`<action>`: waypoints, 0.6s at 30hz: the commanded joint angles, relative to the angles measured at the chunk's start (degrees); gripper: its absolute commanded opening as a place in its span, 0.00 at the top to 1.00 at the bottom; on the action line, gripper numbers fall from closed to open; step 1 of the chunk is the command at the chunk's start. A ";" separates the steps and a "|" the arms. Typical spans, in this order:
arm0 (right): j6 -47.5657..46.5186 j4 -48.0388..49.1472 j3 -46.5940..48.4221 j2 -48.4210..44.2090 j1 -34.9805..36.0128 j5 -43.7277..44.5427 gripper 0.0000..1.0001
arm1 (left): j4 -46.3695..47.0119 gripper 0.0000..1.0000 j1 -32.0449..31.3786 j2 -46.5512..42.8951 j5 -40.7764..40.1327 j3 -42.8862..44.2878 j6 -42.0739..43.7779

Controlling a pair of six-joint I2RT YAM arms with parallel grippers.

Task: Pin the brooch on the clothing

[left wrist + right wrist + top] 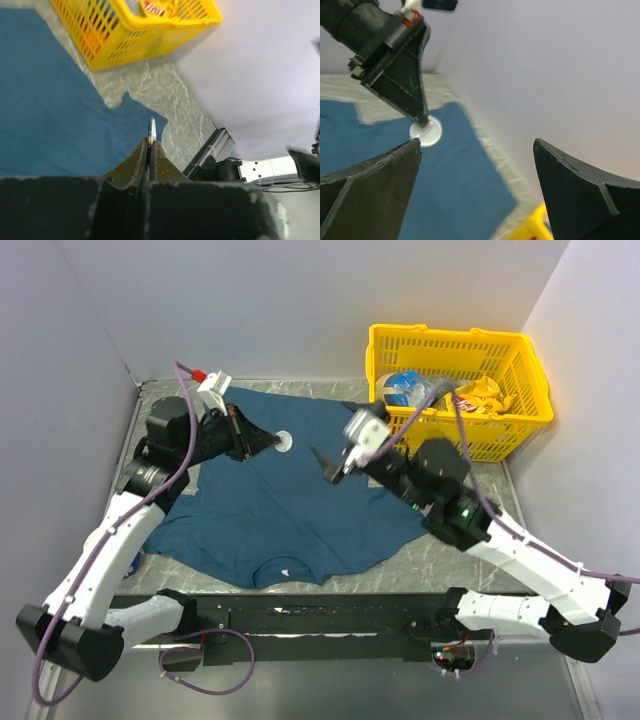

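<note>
Clenched black left gripper [149, 146] pinches the small pale round brooch [427, 134] edge-on over the dark teal cotton T-shirt [290, 510] (its far half, away from the collar). Right gripper [327, 466] hangs spread and empty; it should probably close on the brooch held up in front of it. White neck label [285, 573]: unreadable.

T-shirt [290, 505]: plain dark teal-blue | brooch [285, 442]: white face | basket [450, 332]: yellow lattice | counter [395, 568]: grey, white-veined | arm links [105, 545]: white, black joints | cable [188, 430]: purple
</note>
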 commanded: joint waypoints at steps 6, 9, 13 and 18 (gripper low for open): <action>22.73 -20.70 14.16 7.13 -12.70 -36.93 0.00 | 14.90 0.99 0.14 -11.96 3.73 -6.56 8.38; 24.58 -20.88 15.84 8.89 -13.76 -44.41 0.00 | 19.66 0.99 0.14 -15.30 6.72 -9.63 8.20; 27.73 -17.81 16.11 10.04 -14.29 -49.36 0.01 | 25.11 0.99 0.06 -17.25 12.16 -11.57 8.11; 29.85 -15.17 18.03 11.97 -14.38 -51.56 0.07 | 24.25 0.99 0.06 -16.64 20.17 -10.44 11.10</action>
